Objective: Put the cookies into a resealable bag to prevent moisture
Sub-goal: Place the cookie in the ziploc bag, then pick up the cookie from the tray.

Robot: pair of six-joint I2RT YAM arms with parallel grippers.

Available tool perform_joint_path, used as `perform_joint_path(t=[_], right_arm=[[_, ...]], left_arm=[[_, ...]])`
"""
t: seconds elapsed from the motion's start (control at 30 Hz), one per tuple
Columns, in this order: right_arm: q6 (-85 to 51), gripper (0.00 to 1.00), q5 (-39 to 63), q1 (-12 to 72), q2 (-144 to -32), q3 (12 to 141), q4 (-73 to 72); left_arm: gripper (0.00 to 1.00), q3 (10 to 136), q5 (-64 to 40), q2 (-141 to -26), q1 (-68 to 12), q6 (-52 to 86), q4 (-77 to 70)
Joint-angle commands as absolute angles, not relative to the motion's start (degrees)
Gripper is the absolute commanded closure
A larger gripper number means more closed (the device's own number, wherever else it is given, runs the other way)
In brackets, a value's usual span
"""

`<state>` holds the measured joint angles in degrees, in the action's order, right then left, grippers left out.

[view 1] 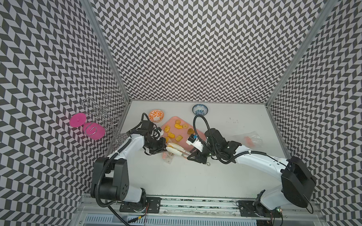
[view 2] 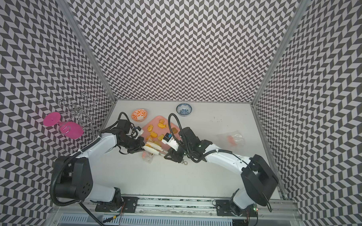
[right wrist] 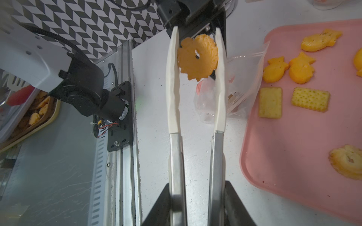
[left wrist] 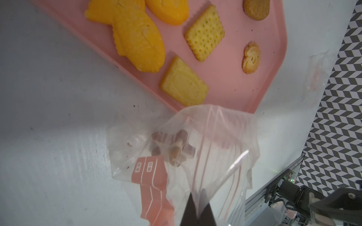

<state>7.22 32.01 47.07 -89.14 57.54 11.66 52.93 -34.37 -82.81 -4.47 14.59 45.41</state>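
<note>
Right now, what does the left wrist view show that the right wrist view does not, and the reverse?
Only the left wrist view: a round brown cookie on the tray, and the left tool shut on the bag.
Only the right wrist view: the right tool squeezing tongs that hold an orange cookie.
Both: the pink tray, the clear bag and the dotted cookie.
</note>
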Motion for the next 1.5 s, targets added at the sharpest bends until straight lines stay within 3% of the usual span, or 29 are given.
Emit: perform_joint_path(t=[0.0, 0.37, 0.73, 0.83, 1.13, 1.47], right_arm=[[6.7, 0.62, 33.0, 47.2, -91.5, 60.2, 6.4], [7.9, 0.48, 28.8, 46.9, -93.4, 62.7, 8.3], [6.6, 0.49, 26.8, 40.6, -82.8, 58.4, 9.1], [10.5, 0.49, 21.9, 38.5, -81.4, 56.4, 10.1], [24.9, 0.45, 12.2, 40.1, -93.1, 65.4, 18.3], [26.8, 0.44, 9.9, 41.0, -105.0, 74.6, 20.7]], left_arm=[[1.0, 52.5, -35.2, -81.3, -4.1, 14.3, 45.0], [1.0, 52.4, -35.5, -81.0, -3.7, 14.2, 45.3], [1.0, 53.1, -33.8, -80.9, -3.5, 13.6, 46.4], [1.0, 53.2, -33.8, -81.2, -3.5, 13.6, 46.3], [1.0, 54.4, -33.6, -81.3, -3.5, 13.1, 47.2], [1.0, 54.3, -33.5, -81.3, -3.5, 12.9, 47.0]])
